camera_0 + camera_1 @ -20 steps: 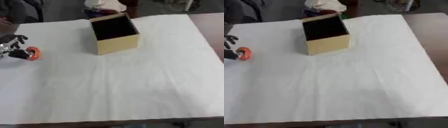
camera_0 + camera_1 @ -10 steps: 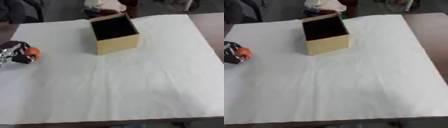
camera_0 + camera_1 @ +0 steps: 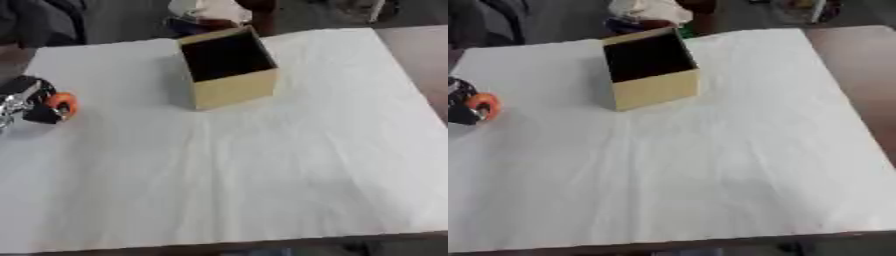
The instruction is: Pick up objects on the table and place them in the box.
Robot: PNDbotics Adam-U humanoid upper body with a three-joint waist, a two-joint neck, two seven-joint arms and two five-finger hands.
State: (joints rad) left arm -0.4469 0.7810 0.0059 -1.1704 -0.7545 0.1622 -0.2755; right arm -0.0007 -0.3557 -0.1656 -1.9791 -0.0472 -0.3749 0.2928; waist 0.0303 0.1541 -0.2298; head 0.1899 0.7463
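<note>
My left hand (image 3: 28, 101) is at the left edge of the table, black and silver, its fingers curled round a small orange object (image 3: 63, 104) that shows at its right side. The open tan cardboard box (image 3: 227, 66) stands at the back middle of the white-covered table (image 3: 262, 165), its dark inside facing up. The box is well to the right of the hand. My right hand shows in neither view.
A bare brown strip of tabletop (image 3: 420, 55) runs along the right side of the white cover. Beyond the far edge are dark shapes and a white and blue bundle (image 3: 206, 12).
My left hand has closed round the orange object and stayed in about the same spot. The box has stayed in place.
</note>
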